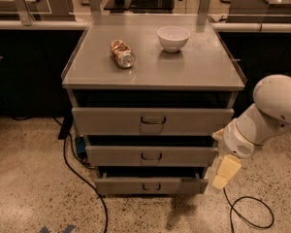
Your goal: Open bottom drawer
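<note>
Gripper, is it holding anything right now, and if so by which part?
Nothing appears to be held. The gripper hangs beside the right end of the bottom drawer, well away from its loop handle.

No legible text, not even on the pincer [220,179] beside the bottom drawer [150,185].

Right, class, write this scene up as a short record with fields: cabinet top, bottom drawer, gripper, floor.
cabinet top: white bowl and a can lying on its side, apart
bottom drawer: lowest of three, small dark handle untouched
gripper: low at the cabinet's right side, near the bottom drawer's right end, away from the handle
floor: speckled, dark cables trailing on both sides
</note>
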Controlling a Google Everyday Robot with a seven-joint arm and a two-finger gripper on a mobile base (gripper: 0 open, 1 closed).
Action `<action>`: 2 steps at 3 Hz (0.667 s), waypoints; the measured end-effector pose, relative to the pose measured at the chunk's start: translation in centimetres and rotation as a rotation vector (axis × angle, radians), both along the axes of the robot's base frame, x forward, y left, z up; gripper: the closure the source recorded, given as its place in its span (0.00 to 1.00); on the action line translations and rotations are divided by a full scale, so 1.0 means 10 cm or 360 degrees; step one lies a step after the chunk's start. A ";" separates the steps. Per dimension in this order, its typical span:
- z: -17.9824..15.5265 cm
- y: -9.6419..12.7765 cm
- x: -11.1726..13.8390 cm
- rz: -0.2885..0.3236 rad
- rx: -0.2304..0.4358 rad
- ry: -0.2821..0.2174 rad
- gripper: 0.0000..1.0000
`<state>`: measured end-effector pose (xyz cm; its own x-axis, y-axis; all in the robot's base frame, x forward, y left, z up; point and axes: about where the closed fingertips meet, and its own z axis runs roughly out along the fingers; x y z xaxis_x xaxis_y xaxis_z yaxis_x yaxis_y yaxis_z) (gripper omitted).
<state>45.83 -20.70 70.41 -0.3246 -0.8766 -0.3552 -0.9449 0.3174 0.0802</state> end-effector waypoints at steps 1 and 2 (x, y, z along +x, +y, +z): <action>0.00 0.00 0.00 0.0000 0.0000 0.0000 0.00; 0.00 0.04 -0.02 -0.0033 0.0014 -0.0042 0.00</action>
